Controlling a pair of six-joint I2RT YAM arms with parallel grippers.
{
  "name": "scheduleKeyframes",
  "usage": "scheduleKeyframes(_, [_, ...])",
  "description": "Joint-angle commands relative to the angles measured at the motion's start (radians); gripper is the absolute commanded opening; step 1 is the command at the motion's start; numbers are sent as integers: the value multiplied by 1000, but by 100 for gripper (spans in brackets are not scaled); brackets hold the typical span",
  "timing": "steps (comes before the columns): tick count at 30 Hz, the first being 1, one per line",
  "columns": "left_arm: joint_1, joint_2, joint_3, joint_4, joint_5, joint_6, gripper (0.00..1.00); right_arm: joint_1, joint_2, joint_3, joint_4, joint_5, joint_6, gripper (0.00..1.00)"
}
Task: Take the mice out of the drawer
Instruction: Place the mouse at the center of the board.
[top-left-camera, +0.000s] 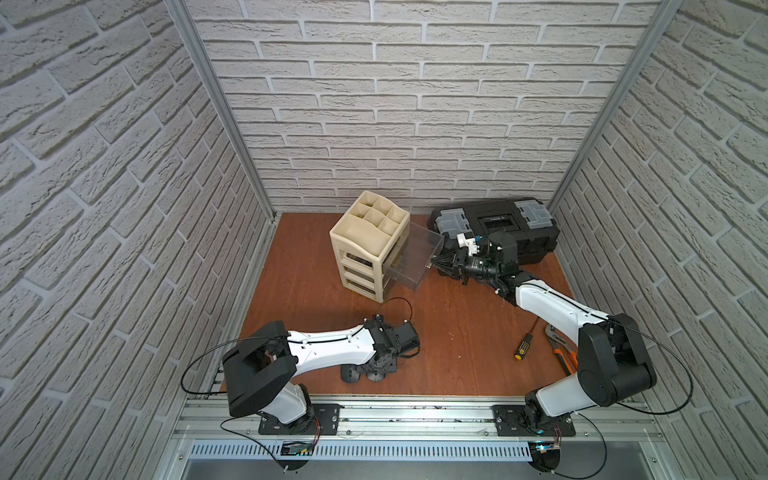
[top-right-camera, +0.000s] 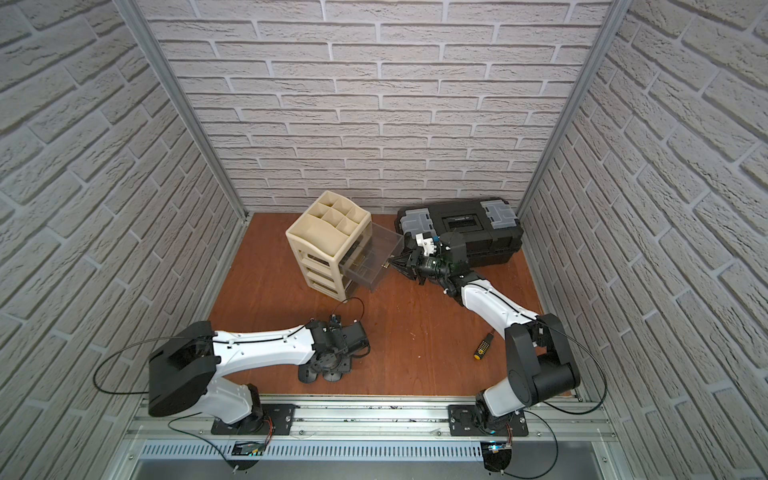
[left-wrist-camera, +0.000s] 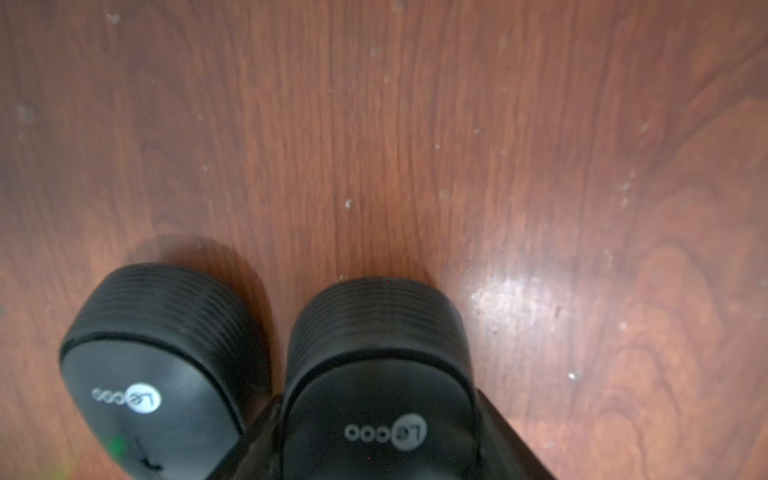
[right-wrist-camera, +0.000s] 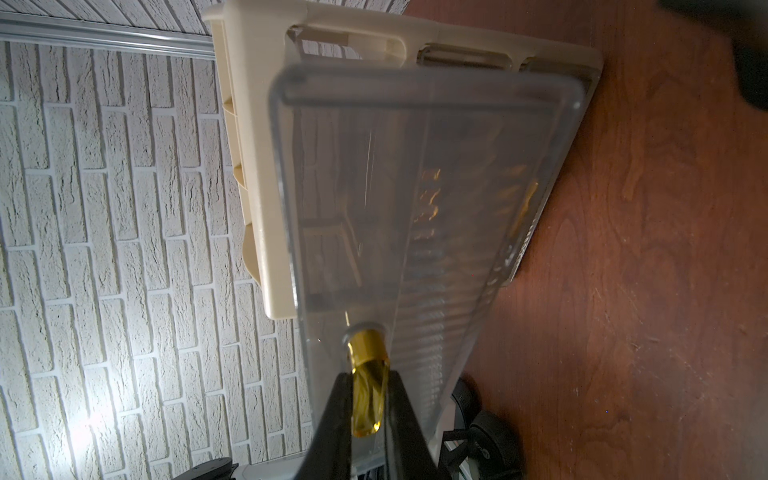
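Observation:
Two black mice lie side by side on the wooden table near its front edge. In the left wrist view one mouse (left-wrist-camera: 374, 332) sits between the fingers of my left gripper (left-wrist-camera: 380, 419), which is shut on its sides. The other mouse (left-wrist-camera: 158, 353) lies free beside it. In both top views the left gripper (top-left-camera: 376, 365) points down over this pair (top-right-camera: 308, 375). My right gripper (right-wrist-camera: 370, 374) is shut on the amber knob (right-wrist-camera: 368, 353) of the clear drawer (right-wrist-camera: 415, 187), which stands pulled out of the cream organizer (top-left-camera: 365, 241). No other mouse lies on the table below the drawer front.
A black toolbox (top-left-camera: 494, 232) stands at the back right, right behind the right arm. A screwdriver with a yellow cap (top-left-camera: 524, 340) and orange-handled pliers (top-left-camera: 561, 349) lie on the table by the right arm's base.

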Motion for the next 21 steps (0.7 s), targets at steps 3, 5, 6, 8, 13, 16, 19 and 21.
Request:
scheduleKeyframes(3, [-7,9,17,-38,-2,-4,70,2,-4,8,44,-16,-41,7])
scheduleKeyframes(5, [-6,8,20,-41,-1,-3,74,0,-5,8,42,-16,-42,7])
scheduleKeyframes(6, [-7,8,24,-40,-2,0,76,1,-7,8,41,-15,-43,7])
scheduleKeyframes(8, [-7,6,34,-44,-6,6,79,1,-7,9,40,-16,-42,7])
scheduleKeyframes(13, [-7,-26,112,-60,-23,52,82,0,-4,11,36,-14,-47,7])
scheduleKeyframes(16, [-7,-56,200,-75,-35,130,84,1,-1,1,40,-14,-47,7])
scheduleKeyframes(19, [-3,-85,287,-91,-40,229,86,2,1,-11,48,-14,-46,7])
scheduleKeyframes(21, [14,-106,330,-91,-23,297,87,3,0,-27,61,-12,-33,7])
